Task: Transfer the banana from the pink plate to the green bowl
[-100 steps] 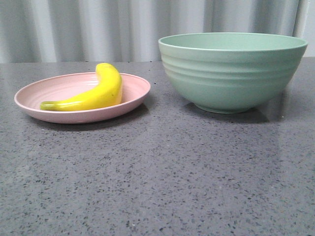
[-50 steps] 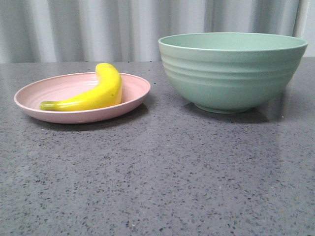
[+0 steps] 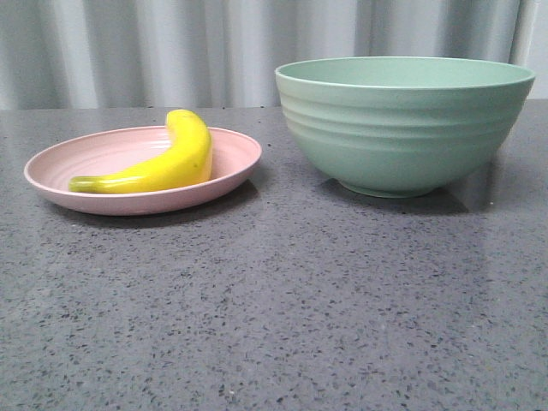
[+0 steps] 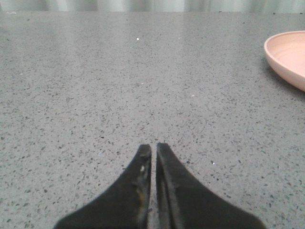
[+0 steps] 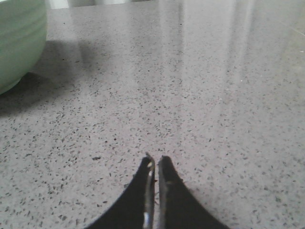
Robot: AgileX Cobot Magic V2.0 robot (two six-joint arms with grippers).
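Banana (image 3: 163,158) lies on the pink plate (image 3: 231,167), nothing moved yet. Taking the plate as landmark: the green bowl (image 3: 402,128) stands to its right, near but not touching, rim well above the plate's rim.

My left gripper (image 4: 153,147) is closed, fingertips nearly touching, holding nothing. Right gripper (image 5: 156,160) likewise closed and empty. Both sit low over bare counter (image 3: 282,300).

Key relation: in the left wrist view the plate's rim (image 4: 286,57) shows ahead of the fingers and off to one side. The right wrist view shows only the bowl's wall (image 5: 19,43), no plate. So I judge the left arm is the nearer one for the pick.

Banana's long axis runs roughly across the plate, greenish stem end toward the plate's left front, body curving back to the plate's right. I'd close across the thick middle, jaws square to that axis.

Surface: grey speckled stone, flat, slightly glossy. Grey curtain (image 3: 171,51) behind the plate. Plenty of room around the plate.
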